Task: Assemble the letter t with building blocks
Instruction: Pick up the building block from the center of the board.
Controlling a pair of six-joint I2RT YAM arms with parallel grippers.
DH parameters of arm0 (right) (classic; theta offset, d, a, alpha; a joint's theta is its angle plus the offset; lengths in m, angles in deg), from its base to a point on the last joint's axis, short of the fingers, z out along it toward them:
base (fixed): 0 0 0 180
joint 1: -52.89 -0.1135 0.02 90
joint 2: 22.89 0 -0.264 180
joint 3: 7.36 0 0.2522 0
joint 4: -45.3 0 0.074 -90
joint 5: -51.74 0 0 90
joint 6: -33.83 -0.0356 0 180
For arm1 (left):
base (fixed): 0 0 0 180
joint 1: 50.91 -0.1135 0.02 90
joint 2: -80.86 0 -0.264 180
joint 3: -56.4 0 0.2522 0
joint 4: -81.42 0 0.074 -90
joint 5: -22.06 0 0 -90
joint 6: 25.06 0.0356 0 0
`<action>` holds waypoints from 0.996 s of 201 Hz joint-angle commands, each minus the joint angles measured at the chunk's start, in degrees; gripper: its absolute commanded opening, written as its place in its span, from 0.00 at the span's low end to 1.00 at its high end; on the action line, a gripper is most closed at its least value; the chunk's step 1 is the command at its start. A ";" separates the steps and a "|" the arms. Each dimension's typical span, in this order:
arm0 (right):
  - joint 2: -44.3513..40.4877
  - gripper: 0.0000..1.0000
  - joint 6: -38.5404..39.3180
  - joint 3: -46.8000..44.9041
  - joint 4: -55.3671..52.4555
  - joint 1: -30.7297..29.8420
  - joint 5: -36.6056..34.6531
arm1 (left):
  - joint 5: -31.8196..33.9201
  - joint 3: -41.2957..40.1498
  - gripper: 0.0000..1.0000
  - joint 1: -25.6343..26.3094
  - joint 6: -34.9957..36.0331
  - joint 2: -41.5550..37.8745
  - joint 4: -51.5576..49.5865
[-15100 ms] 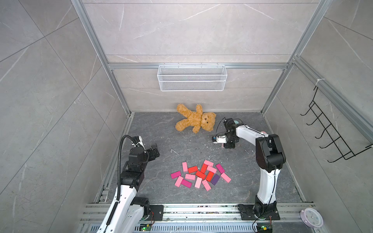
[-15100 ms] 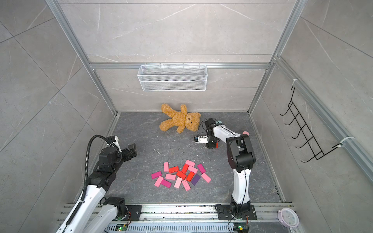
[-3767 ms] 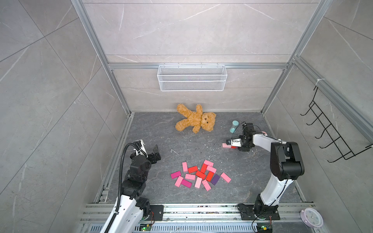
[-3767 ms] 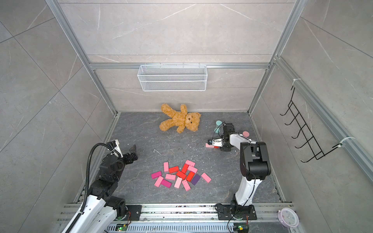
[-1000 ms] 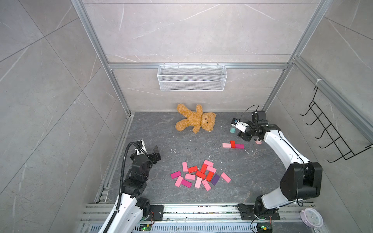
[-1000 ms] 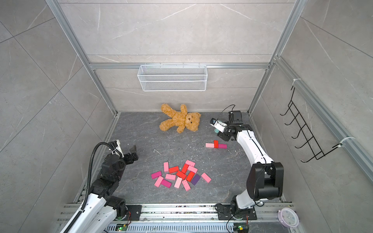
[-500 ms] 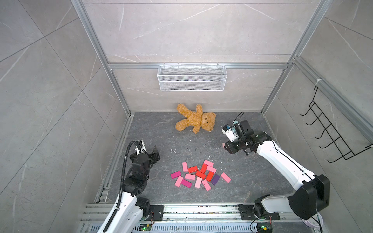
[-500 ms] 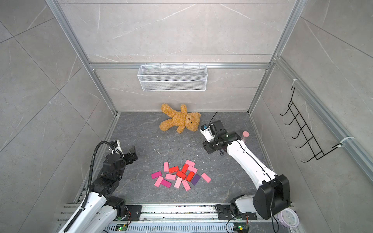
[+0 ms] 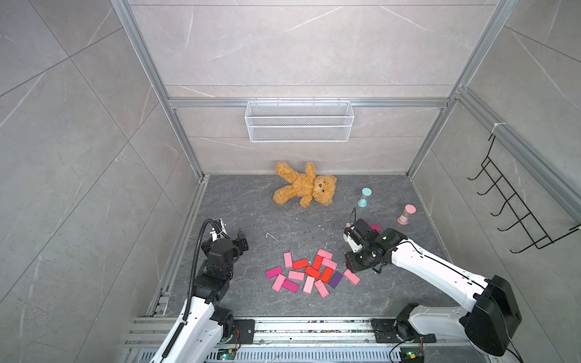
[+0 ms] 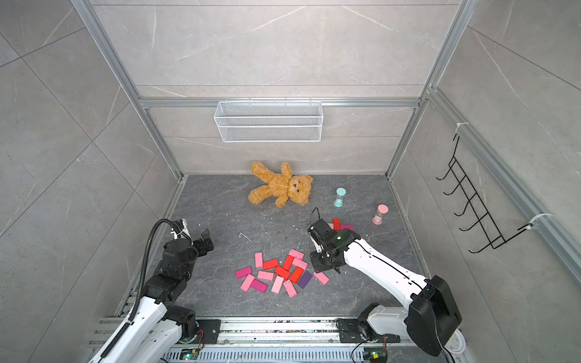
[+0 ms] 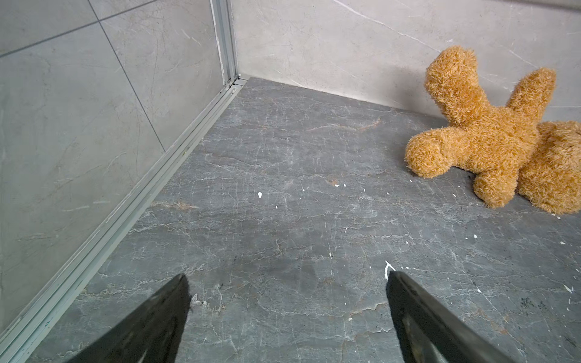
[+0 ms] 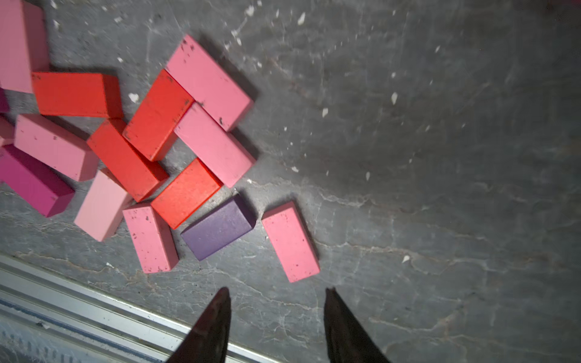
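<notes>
The building blocks (image 9: pixel 311 272) lie in a loose pile of pink, magenta, red and one purple (image 12: pixel 218 228) at the front middle of the floor. A lone pink block (image 12: pixel 290 242) lies at the pile's right edge. My right gripper (image 12: pixel 276 290) hangs well above the floor beside it, open, with nothing between its fingers; in a top view it (image 9: pixel 352 265) is just right of the pile. Behind the right arm, a red block (image 10: pixel 336 223) stands by a magenta one (image 10: pixel 346 227). My left gripper (image 11: pixel 287 276) is open wide over bare floor at the left (image 9: pixel 242 240).
A brown teddy bear (image 9: pixel 306 188) lies at the back. A teal hourglass (image 9: pixel 364 197) and a pink hourglass (image 9: pixel 406 214) stand at the back right. A wire basket (image 9: pixel 298 125) hangs on the back wall. A metal rail (image 12: pixel 94 308) runs along the front edge.
My right arm has swung from the back by the teal hourglass forward to the right edge of the pile, its jaws a little wider. The left arm has barely moved.
</notes>
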 commanded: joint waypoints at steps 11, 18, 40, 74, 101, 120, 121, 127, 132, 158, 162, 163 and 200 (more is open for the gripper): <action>1.69 0.50 -7.34 -3.80 5.18 -1.61 -1.72 | 1.82 2.46 1.00 0.35 0.89 0.00 0.63; 2.14 0.51 -7.99 -4.46 6.39 -1.74 -2.17 | 1.77 2.50 1.00 0.40 0.95 0.00 0.58; 3.90 0.51 -9.16 -6.25 9.32 -1.92 -3.51 | 1.77 2.53 1.00 0.35 0.92 -0.09 0.50; 6.40 0.52 -9.89 -8.09 11.76 -1.90 -5.26 | 1.87 2.43 1.00 0.39 0.90 -0.18 0.40; 7.11 0.52 -10.45 -9.44 13.54 -1.93 -6.11 | 1.86 2.31 1.00 0.34 0.91 -0.17 0.45; 8.12 0.51 -10.56 -10.18 14.71 -1.93 -5.39 | 1.89 2.34 1.00 0.34 0.82 -0.17 0.47; 8.20 0.51 -10.56 -10.18 14.77 -1.93 -5.36 | 1.87 2.36 1.00 0.34 0.86 -0.22 0.49; 8.39 0.51 -10.79 -10.55 15.08 -1.86 -5.19 | 1.93 2.35 1.00 0.34 0.81 -0.19 0.50; 8.57 0.51 -10.92 -10.80 15.31 -1.92 -5.03 | 1.96 2.38 1.00 0.34 0.81 -0.20 0.51; 8.36 0.50 -11.72 -12.44 16.56 -2.01 -4.28 | 2.10 2.28 1.00 0.42 0.76 -0.39 0.41; 8.19 0.50 -11.77 -12.69 16.75 -2.09 -4.11 | 2.09 2.27 1.00 0.43 0.73 -0.39 0.45; 8.23 0.50 -11.82 -12.75 16.80 -2.09 -4.10 | 2.10 2.28 1.00 0.43 0.77 -0.37 0.43; 8.97 0.48 -13.05 -13.80 17.81 -3.53 -3.30 | 1.94 2.33 1.00 0.44 0.73 -0.43 0.29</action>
